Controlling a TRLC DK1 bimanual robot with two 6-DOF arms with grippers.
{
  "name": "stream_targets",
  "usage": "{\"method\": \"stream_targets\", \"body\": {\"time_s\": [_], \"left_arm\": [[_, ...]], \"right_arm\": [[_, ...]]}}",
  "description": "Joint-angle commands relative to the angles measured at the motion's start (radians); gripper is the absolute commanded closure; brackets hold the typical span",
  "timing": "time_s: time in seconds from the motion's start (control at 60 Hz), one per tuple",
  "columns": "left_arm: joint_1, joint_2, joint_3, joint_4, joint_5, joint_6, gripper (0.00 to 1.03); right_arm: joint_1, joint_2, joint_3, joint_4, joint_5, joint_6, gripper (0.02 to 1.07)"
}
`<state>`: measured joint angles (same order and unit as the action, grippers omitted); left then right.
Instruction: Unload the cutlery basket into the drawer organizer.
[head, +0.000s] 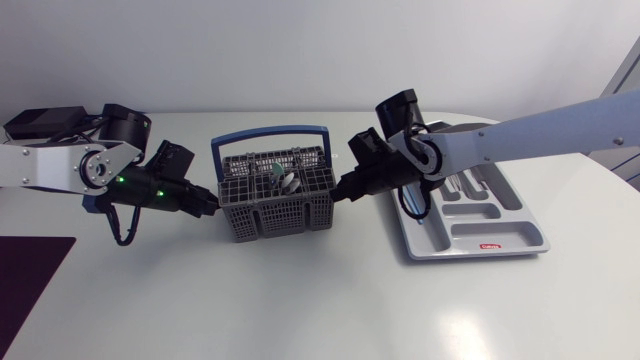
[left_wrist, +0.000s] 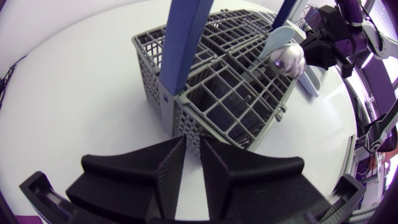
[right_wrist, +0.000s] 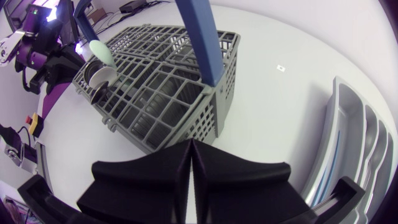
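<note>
Unloading is well under way. The cutlery basket (head: 285, 215) stands mid-table between your arms, with a spoon (left_wrist: 287, 58) and a pale green utensil (left_wrist: 278, 37) upright inside. The drawer organizer (head: 500, 238), beyond your right arm, already holds some cutlery, though that arm hides part of it. Left gripper (head: 210, 205): fingers all but pressed together, holding nothing, near one basket wall. Right gripper (head: 343, 190): fingers pressed together, empty, near the opposite wall. The blue handle (head: 270, 135) arches over the basket; the table (head: 300, 300) gives you open room in front of it.
</note>
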<state>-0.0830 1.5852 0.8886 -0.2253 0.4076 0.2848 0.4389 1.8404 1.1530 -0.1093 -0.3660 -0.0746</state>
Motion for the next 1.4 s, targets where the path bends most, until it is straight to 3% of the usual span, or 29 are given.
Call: {"method": "stream_targets", "body": {"time_s": [0.0,0.333,0.883,1.15,1.233,1.383], "left_arm": [[-0.027,0.019,0.024,0.018,0.048,-0.015,0.83],[-0.049,-0.071,-0.046,0.017,0.082,-0.012,0.83],[-0.127,-0.235,-0.145,-0.095,0.086,0.016,0.83],[-0.070,-0.202,-0.143,-0.078,0.077,0.037,0.81],[-0.047,-0.202,-0.143,-0.066,0.071,0.037,0.74],[-0.041,-0.191,-0.140,-0.052,0.071,0.037,0.72]], "right_arm": [[0.067,-0.070,-0.044,-0.006,-0.057,0.022,1.02],[0.164,-0.214,-0.176,-0.023,-0.022,0.035,1.02],[0.132,-0.245,-0.230,0.000,0.022,0.029,1.02],[0.142,-0.247,-0.248,0.005,0.035,0.030,1.02],[0.144,-0.251,-0.256,0.003,0.041,0.029,1.02],[0.173,-0.265,-0.269,0.002,0.064,0.029,1.02]]}}
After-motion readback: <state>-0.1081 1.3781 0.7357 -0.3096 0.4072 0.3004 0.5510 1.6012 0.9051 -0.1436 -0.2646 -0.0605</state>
